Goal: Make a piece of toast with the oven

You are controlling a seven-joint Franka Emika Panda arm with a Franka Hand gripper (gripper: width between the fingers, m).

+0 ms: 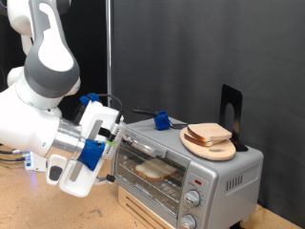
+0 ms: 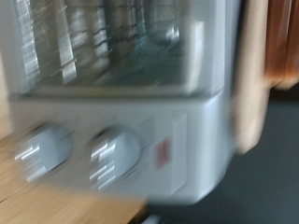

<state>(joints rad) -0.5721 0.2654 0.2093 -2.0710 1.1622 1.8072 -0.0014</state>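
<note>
The silver-grey oven [image 1: 214, 176] stands on the wooden table at the exterior view's right. A slice of toast [image 1: 154, 170] lies on the wire rack inside it, seen through the front. My gripper [image 1: 100, 157] with blue parts is close to the oven's front, on the side towards the exterior view's left. Nothing shows between its fingers. The wrist view is blurred. It shows the oven [image 2: 121, 93] close up, with two round knobs [image 2: 114, 149] and a red mark [image 2: 161, 154]. No fingers show there.
Two more bread slices lie on a round wooden board [image 1: 210, 148] on top of the oven. A blue clamp [image 1: 162, 120] and a black stand [image 1: 230, 105] are also up there. A black curtain hangs behind.
</note>
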